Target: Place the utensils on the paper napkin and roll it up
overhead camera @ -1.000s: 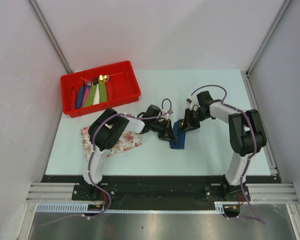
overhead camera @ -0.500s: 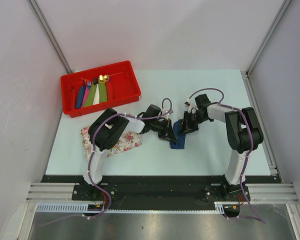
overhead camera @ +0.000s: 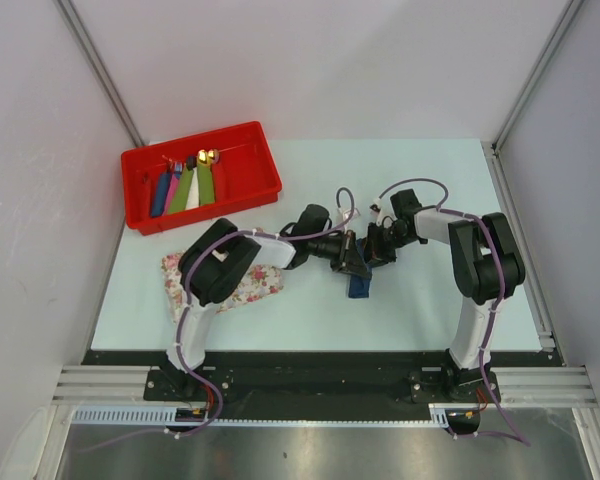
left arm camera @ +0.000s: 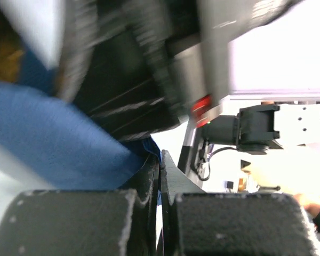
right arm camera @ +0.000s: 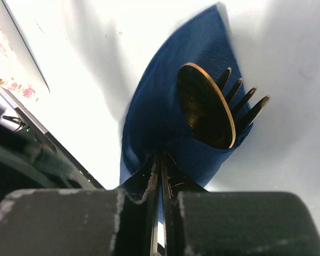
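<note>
Navy paper napkin (right arm camera: 160,122), wrapping the gold spoon (right arm camera: 205,106) and fork (right arm camera: 246,105) (heads protruding) at the middle of the table (overhead camera: 430,190), is being pinched by the closed left gripper (left arm camera: 160,160) and closed right gripper (right arm camera: 159,160), seemingly to hold the roll tight.

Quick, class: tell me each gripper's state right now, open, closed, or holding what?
Left gripper: closed, pinching the navy napkin.
Right gripper: closed, pinching the same navy napkin.

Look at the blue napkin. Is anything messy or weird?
A little. The navy napkin is wrapped loosely around the gold spoon and the fork, whose heads poke out one end, so it looks floppy, not a tidy roll. The left gripper and right gripper pinch it. Nothing is spilled.
</note>
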